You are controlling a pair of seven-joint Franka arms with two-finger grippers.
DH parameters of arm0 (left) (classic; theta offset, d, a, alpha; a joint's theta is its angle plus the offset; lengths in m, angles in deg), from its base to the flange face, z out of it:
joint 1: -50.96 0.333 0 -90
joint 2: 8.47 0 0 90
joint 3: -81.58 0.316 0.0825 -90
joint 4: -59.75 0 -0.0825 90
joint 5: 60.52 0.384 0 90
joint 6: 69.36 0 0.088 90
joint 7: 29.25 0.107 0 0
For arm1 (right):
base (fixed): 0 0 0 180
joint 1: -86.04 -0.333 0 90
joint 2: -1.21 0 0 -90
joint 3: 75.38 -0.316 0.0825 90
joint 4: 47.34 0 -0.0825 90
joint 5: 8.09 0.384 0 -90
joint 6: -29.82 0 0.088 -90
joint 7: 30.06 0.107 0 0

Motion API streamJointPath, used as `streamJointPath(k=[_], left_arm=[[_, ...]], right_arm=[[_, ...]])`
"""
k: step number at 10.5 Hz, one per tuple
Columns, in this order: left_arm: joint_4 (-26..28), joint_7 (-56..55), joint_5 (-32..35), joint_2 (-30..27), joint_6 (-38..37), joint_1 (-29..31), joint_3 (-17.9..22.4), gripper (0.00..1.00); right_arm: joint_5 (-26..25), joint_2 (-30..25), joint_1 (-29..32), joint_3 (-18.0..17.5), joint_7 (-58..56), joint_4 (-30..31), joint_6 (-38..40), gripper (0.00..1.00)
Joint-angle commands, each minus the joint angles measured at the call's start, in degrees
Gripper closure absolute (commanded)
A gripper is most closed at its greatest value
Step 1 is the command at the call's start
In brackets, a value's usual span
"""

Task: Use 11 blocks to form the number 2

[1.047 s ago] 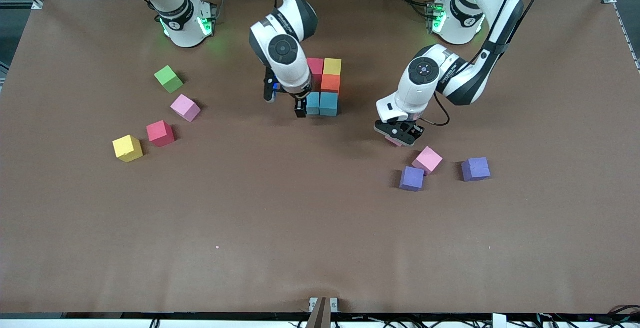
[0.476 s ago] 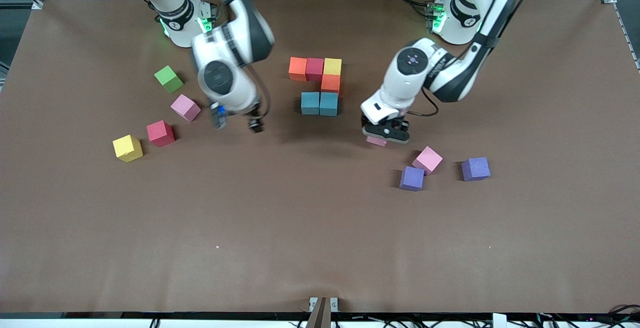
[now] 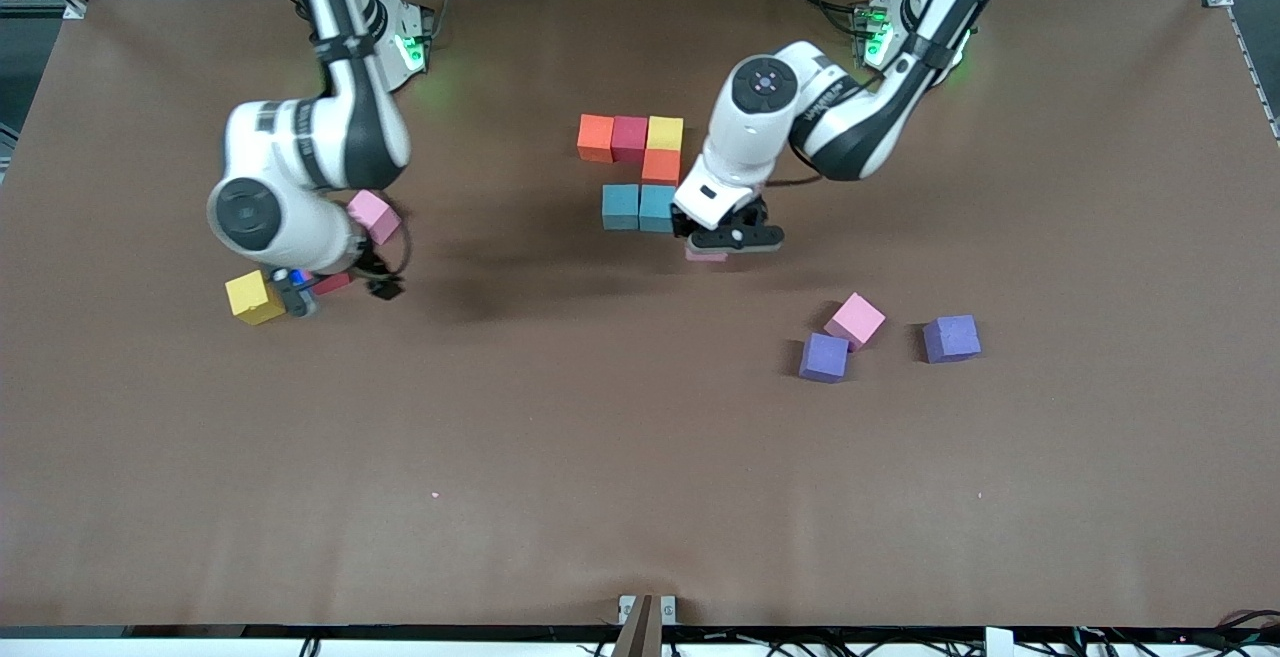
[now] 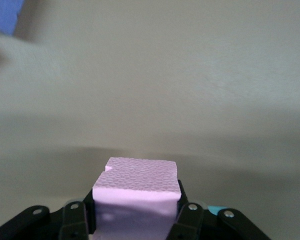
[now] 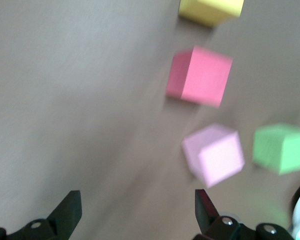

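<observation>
1. Blocks in the partial number 2 (image 3: 640, 167): six — two orange, one red, one yellow, two blue.
2. Left gripper (image 3: 722, 237) clamps one pink block (image 4: 136, 192) over the counter (image 3: 600, 437) beside them.
3. Right gripper (image 3: 340, 292), spread wide, hangs over one red block (image 5: 200, 77).

Left arm reaches from its base toward the worktop's middle, elbow bent, wrist turned down; left gripper (image 3: 727, 240) hangs low, fingers (image 4: 187, 216) clamped on a pink cube (image 4: 136, 192). Right arm folds down near its own end; right gripper (image 3: 340, 290) points downward, fingers (image 5: 70, 210) spread wide, holding nothing.
</observation>
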Motion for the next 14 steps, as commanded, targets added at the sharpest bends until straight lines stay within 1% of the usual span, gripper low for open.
streamJointPath(k=[1, 2, 4, 5, 6, 7, 9, 10, 11, 12, 13, 14], left_arm=[[-3.24, -13.88, -2.15, 0.84, -1.35, -3.93, -0.37, 0.84], [-4.47, -21.17, -2.07, 1.11, -1.35, -4.91, -0.45, 0.84], [-6.32, -32.79, -4.6, 1.11, -1.43, -5.01, -3.34, 0.85], [-6.68, -38.85, -4.79, 1.2, -1.43, -5.44, -3.62, 0.85], [-8.77, -44.83, -4.45, 2.5, -1.43, -6.84, -3.62, 0.85], [-11.84, -49.5, -4.27, 4.87, -1.43, -7.64, -3.53, 0.85], [-17.29, -58.3, -4.0, 9.44, -1.43, -8.26, -3.53, 0.85], [-18.45, -62.6, -4.0, 10.77, -1.35, -8.87, -3.53, 0.85], [-18.64, -66.82, -3.48, 11.82, -1.35, -9.49, -3.36, 0.85], [-18.9, -71.3, -1.56, 13.05, -1.35, -9.75, -3.44, 0.85], [-18.81, -77.61, 0.89, 13.41, -1.35, -10.28, -3.44, 0.9], [-18.64, -83.07, 3.18, 13.59, -1.35, -10.54, -3.62, 0.9]], right_arm=[[-2.98, -0.52, 2.44, -0.23, -10.22, 6.66, -9.18, 0.0], [-2.98, 0.18, 3.58, -0.23, -13.22, 7.9, -11.49, 0.0], [-2.98, 1.15, 5.17, -0.23, -18.24, 9.57, -13.78, 0.0], [-2.98, 1.5, 5.96, -0.23, -19.39, 12.1, -18.32, 0.0], [-2.98, 1.5, 6.05, -0.23, -21.32, 15.17, -23.32, 0.0], [-2.98, 1.42, 6.14, -0.23, -21.77, 16.86, -25.99, 0.0], [-2.98, 0.8, 8.33, -0.23, -22.03, 17.66, -26.71, 0.0], [-2.81, 0.45, 9.91, -0.23, -23.08, 17.66, -26.72, 0.0], [-2.63, -0.25, 11.14, -0.23, -23.7, 17.84, -26.72, 0.0], [-2.19, -0.78, 11.59, -0.23, -23.71, 18.01, -26.63, 0.0], [-1.67, -1.13, 11.59, -0.31, -23.62, 18.45, -26.63, 0.0], [1.21, -1.39, 11.68, -0.31, -23.62, 18.54, -26.37, 0.0]])
